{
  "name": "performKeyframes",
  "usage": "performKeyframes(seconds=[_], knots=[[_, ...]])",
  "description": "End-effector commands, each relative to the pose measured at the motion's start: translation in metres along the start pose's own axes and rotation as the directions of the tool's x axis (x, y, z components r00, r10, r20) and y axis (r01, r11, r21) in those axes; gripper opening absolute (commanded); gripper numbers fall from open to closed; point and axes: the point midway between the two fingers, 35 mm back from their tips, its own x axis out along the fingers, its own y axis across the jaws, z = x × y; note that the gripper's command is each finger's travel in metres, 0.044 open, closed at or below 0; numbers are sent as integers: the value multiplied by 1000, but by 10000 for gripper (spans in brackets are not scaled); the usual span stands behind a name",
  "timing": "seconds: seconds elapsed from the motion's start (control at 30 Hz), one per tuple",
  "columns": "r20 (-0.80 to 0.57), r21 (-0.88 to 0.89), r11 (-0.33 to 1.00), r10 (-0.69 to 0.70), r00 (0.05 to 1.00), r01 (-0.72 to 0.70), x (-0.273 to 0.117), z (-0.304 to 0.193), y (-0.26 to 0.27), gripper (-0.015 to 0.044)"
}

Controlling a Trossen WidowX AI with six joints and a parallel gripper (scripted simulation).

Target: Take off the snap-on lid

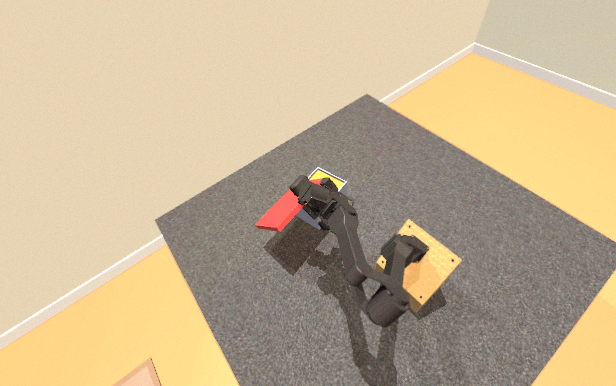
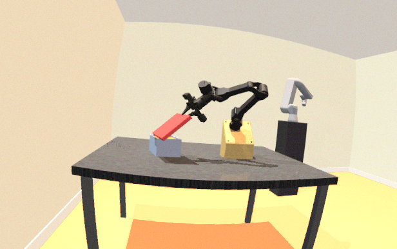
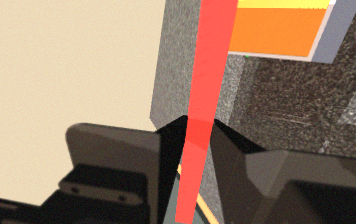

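Note:
The red lid (image 1: 282,212) (image 2: 172,126) (image 3: 210,75) is off the box and steeply tilted, its upper edge toward the arm. My gripper (image 2: 187,114) (image 3: 198,122) is shut on that edge; its fingertips are hidden in the top view. The lid's lower end hangs over the box's left side in the exterior view; whether it touches the rim I cannot tell. The blue-grey storage box (image 1: 309,220) (image 2: 169,149) (image 3: 336,40) stands upright on the table, open, its inside yellow and orange. The arm hides part of it in the top view.
The dark grey table (image 1: 450,200) (image 2: 129,168) bears the arm's yellow wooden base block (image 1: 435,265) (image 2: 236,150), right of the box. A wall runs close behind the table's far edge in the top view. A white arm on a black pedestal (image 2: 290,142) stands beyond the table.

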Motion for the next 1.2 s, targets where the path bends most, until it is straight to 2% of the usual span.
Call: performKeyframes(seconds=[0.0,1.17], knots=[[3,-3,1000,13,1000,-13,-2,-8,3,0],[1,-1,1000,14,1000,-14,-9,-78,-3,0]])
